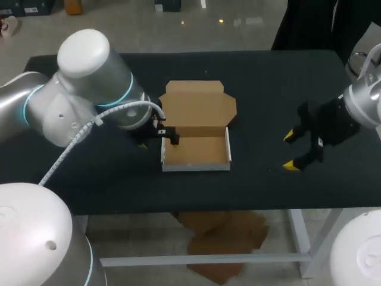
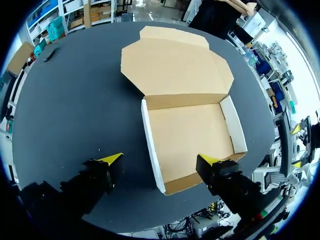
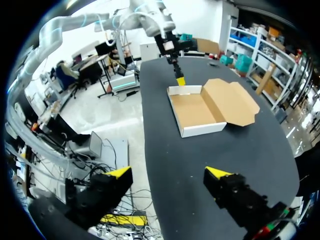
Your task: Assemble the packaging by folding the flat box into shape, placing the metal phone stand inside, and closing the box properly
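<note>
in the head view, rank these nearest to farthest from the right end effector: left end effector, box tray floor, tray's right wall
1. tray's right wall, on the side facing the right end effector.
2. box tray floor, mid-table.
3. left end effector, at the tray's left side.

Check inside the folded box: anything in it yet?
Only bare cardboard floor shows inside the box; nothing visible in it. One of the left gripper's fingers covers a corner.

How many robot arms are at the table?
2. The left arm comes in from the left, its open end effector at the box's left wall. The right arm comes in from the right, its open end effector over the table, apart from the box. None seems hidden.
</note>
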